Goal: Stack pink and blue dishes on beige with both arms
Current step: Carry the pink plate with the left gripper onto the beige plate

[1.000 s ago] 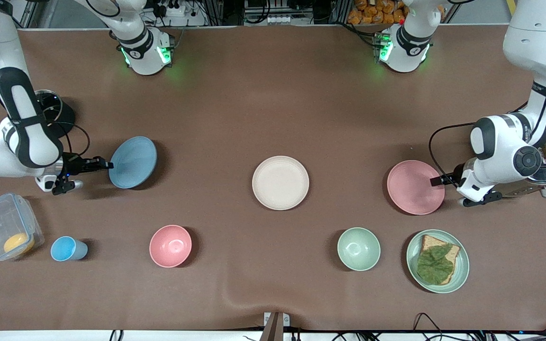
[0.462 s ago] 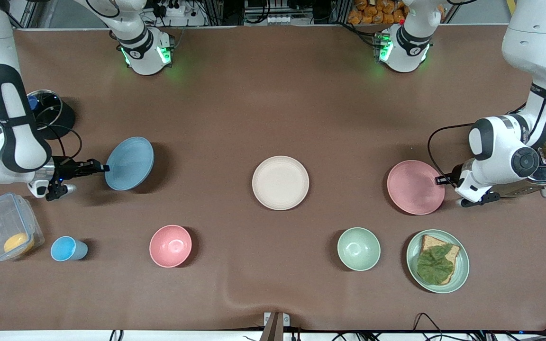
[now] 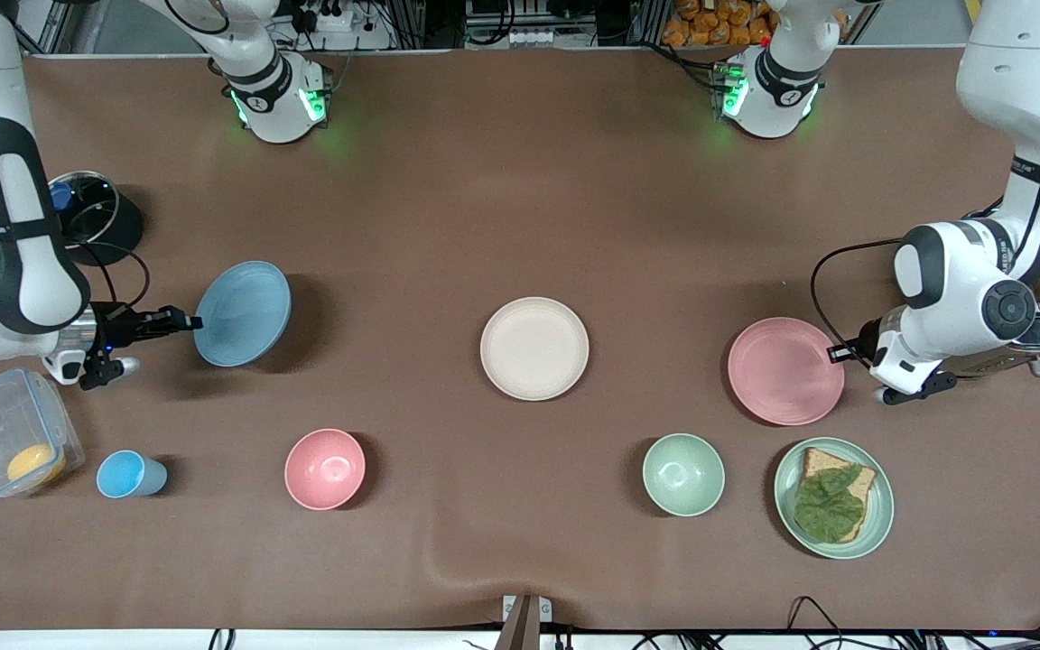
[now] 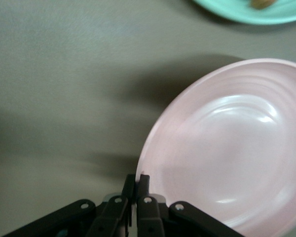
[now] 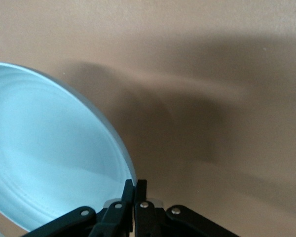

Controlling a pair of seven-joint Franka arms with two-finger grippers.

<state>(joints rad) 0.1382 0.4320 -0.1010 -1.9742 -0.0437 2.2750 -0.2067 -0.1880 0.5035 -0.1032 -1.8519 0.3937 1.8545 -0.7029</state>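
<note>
The beige plate [image 3: 534,348] lies flat in the middle of the bench [image 3: 520,199]. At its 3 o'clock, the left end effector [image 3: 836,353] is clamped on the pink plate's [image 3: 784,370] rim. At its 9 o'clock, the right end effector [image 3: 188,320] is clamped on the blue plate's [image 3: 242,312] rim, and that plate is tilted up off the bench.

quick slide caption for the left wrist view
Left gripper pinches the pink plate by its rim, lifted above the brown table.

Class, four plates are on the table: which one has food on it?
The pale green plate, holding leaf-topped toast; the others carry nothing.
</note>
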